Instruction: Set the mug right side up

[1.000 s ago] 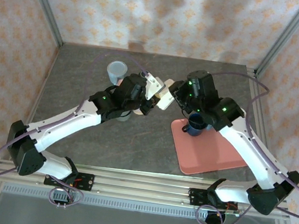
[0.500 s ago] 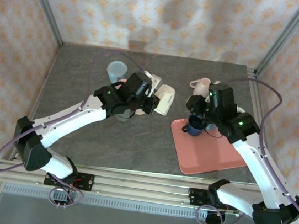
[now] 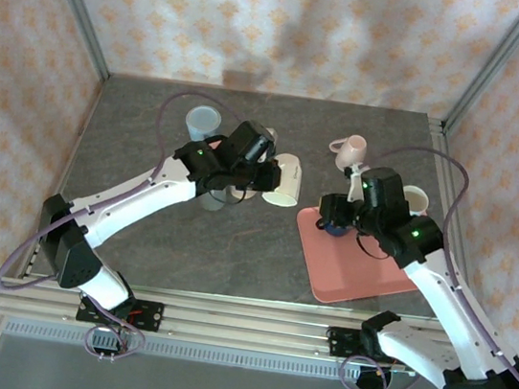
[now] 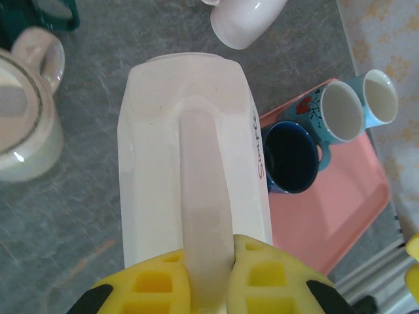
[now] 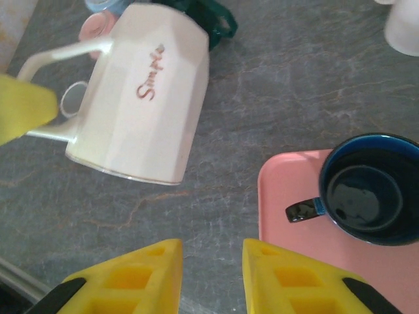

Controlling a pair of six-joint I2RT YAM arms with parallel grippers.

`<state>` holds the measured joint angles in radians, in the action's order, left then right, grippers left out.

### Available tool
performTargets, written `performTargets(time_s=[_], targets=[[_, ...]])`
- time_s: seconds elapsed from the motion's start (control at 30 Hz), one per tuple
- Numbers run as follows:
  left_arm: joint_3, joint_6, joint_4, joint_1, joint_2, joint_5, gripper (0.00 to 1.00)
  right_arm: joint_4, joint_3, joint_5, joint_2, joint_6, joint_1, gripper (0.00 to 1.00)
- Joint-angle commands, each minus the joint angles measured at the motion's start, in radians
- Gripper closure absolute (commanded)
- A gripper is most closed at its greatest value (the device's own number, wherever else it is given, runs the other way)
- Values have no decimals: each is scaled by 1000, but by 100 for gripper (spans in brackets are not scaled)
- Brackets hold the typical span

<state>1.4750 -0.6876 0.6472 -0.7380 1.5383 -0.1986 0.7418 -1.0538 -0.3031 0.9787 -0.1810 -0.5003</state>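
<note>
The cream faceted mug (image 4: 154, 144) with red lettering lies on its side, held off the grey table. My left gripper (image 4: 211, 261) is shut on its handle. From above, the mug (image 3: 284, 181) sticks out to the right of the left gripper (image 3: 261, 170), rim toward the tray. In the right wrist view the mug (image 5: 144, 98) is at the upper left, rim edge nearest the camera. My right gripper (image 5: 212, 261) is open and empty above bare table beside the tray's left edge, well apart from the mug. The same gripper (image 3: 333, 208) sits at the tray's far left corner.
A pink tray (image 3: 365, 267) at the right carries an upright dark blue mug (image 5: 366, 196), a floral mug (image 4: 340, 111) and a light blue mug (image 4: 381, 98). A pinkish mug (image 3: 348, 151) stands behind the tray. A beige mug (image 4: 19, 124) and a light blue cup (image 3: 202, 124) are at the left.
The right gripper has pulled back from the cream mug toward the tray, its jaws narrowing slightly. The left gripper has carried the mug a little rightward and turned it.
</note>
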Motion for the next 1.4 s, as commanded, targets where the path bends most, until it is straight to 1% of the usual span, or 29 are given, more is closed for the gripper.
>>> performTargets(time_s=[0.0,0.1,0.17,0.3,0.47,0.63,0.73,0.93,1.0,1.1,1.27,1.37], targets=[[-21,-209,-76,-7,-28,-41,100,46,-34,59,27,-95,33,70],[-64,-328,-110,-10,-42,-55,100,96,-56,31,50,-130,56,70],[-94,-436,-141,-11,-57,-56,100,111,-60,21,48,-151,74,70],[-155,-632,-210,-21,-90,-42,100,126,-65,-33,47,-218,142,70],[-282,-894,-368,-33,-134,-44,100,171,-87,-72,71,-273,217,72],[-359,-1097,-473,-57,-160,-3,100,176,-87,-74,81,-293,242,72],[-422,-1236,-593,-72,-166,28,100,183,-93,-78,90,-300,251,72],[-477,-1371,-711,-107,-159,52,100,204,-120,-95,123,-294,283,72],[-531,-1428,-772,-122,-169,86,100,211,-132,-106,136,-293,295,72],[-590,-1491,-822,-153,-186,139,100,222,-152,-116,160,-288,305,72],[-646,-1584,-896,-207,-198,237,100,246,-193,-118,199,-281,310,72],[-652,-1608,-917,-215,-190,249,100,255,-214,-128,244,-283,310,72]])
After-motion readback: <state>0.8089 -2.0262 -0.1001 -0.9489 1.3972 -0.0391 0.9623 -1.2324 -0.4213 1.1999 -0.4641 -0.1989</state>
